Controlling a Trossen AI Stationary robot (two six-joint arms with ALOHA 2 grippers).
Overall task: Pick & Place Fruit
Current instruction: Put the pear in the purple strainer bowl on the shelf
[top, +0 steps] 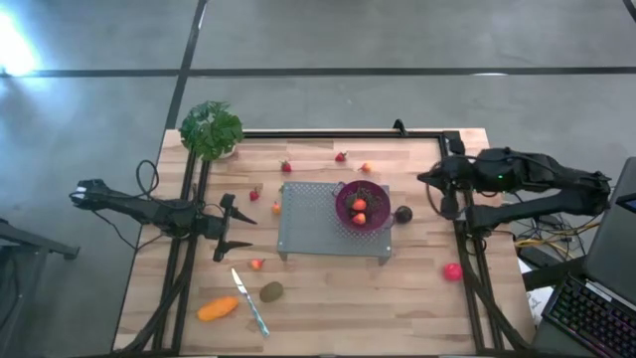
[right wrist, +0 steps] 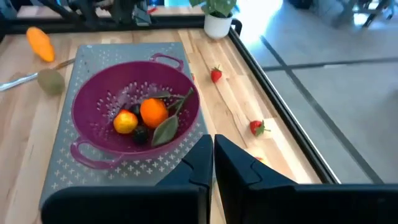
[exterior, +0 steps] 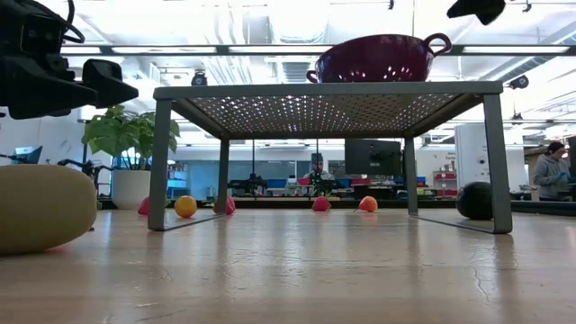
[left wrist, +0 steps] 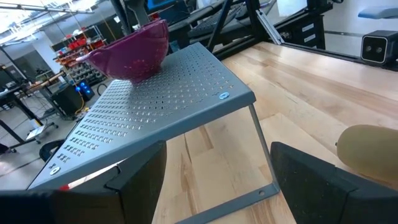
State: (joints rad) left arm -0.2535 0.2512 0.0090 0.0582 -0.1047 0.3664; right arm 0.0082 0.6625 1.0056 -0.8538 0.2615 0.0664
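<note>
Right claw (right wrist: 212, 163) pressed together, empty, right of perforated rack (top: 308, 214) and purple colander (top: 362, 204) w/ orange fruit (right wrist: 153, 112) inside; left claw (top: 231, 227) spread apart nr desk's left edge; strawberries (top: 341, 156) along far edge, pink-red ball (top: 453, 270) nr right edge.

Wooden table (top: 417, 298) bearing a perforated grey rack (top: 323, 224). Between the rack and the left claw (top: 227, 227): a strawberry (top: 253, 195). Nearer the table's front edge than this claw: knife (top: 250, 301), kiwi (top: 270, 291), orange fruit (top: 217, 309). Below the right claw (top: 427, 179): dark fruit (top: 402, 214), red ball (top: 452, 270). Potted plant (top: 211, 129) at a far corner.
</note>
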